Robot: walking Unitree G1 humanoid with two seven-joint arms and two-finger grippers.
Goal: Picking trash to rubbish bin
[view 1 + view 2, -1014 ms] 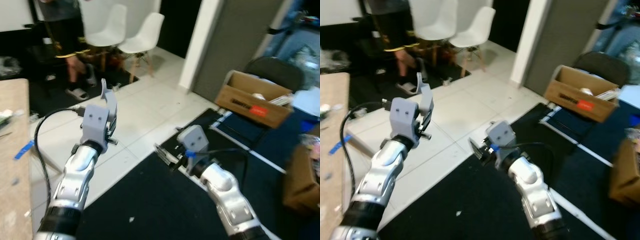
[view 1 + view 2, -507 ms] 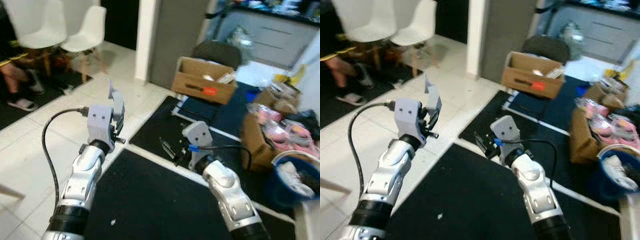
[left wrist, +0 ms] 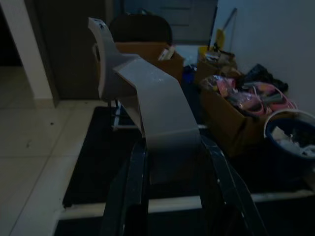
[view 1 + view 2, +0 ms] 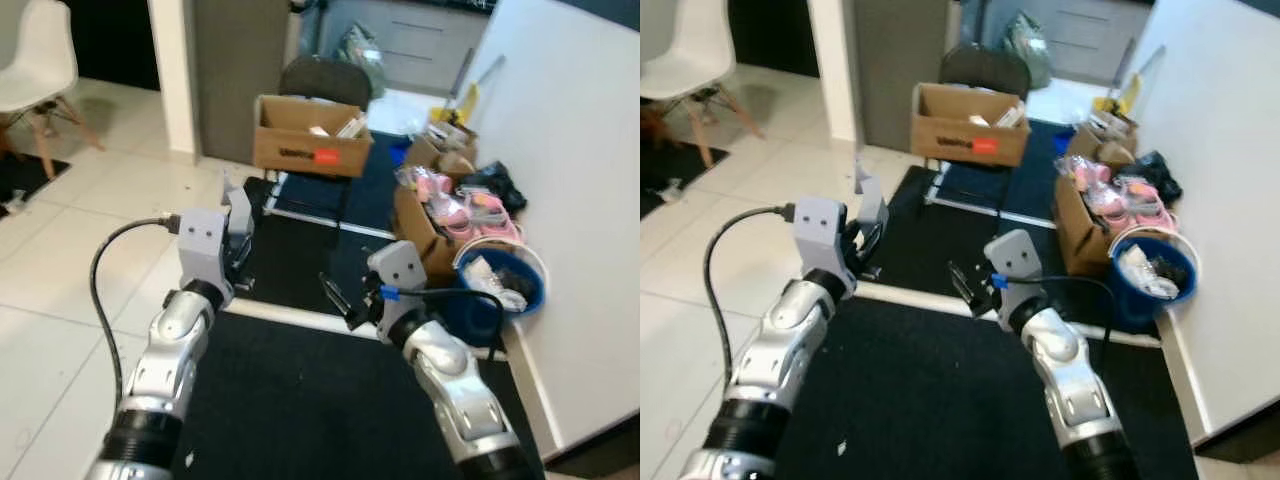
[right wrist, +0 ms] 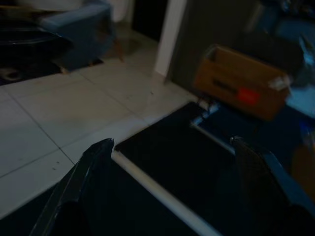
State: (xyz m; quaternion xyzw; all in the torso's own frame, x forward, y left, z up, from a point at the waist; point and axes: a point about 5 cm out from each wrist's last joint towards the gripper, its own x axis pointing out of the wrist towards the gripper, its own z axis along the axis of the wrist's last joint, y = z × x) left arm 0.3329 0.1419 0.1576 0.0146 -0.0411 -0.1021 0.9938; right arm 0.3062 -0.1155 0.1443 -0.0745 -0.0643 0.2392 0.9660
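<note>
The left gripper [image 4: 236,215] is raised over the edge of a black floor mat [image 4: 300,400], its black fingers [image 3: 135,182] pinching a bent strip of grey, stiff sheet, a scrap of card or plastic as best I can judge in the dim wrist view [image 3: 157,118]; the strip stands up out of the fingers and curls at its top end; the right gripper [image 4: 335,298] is held forward beside it at about the same height, its fingers [image 5: 86,167] spread wide with nothing between them. Ahead, against the white wall [image 4: 570,180], sits a round blue plastic bin with a white handle [image 4: 500,285], already heaped with crumpled rubbish and well apart from both grippers; just beside it an open brown cardboard box stuffed with pink packets [image 4: 440,210]; farther back another open cardboard box with a red label [image 4: 310,148], in front of a dark chair [image 4: 322,80]. A white moulded chair on wooden legs [image 4: 40,75] stands on the pale tiled floor [image 4: 70,250] off to the left.
</note>
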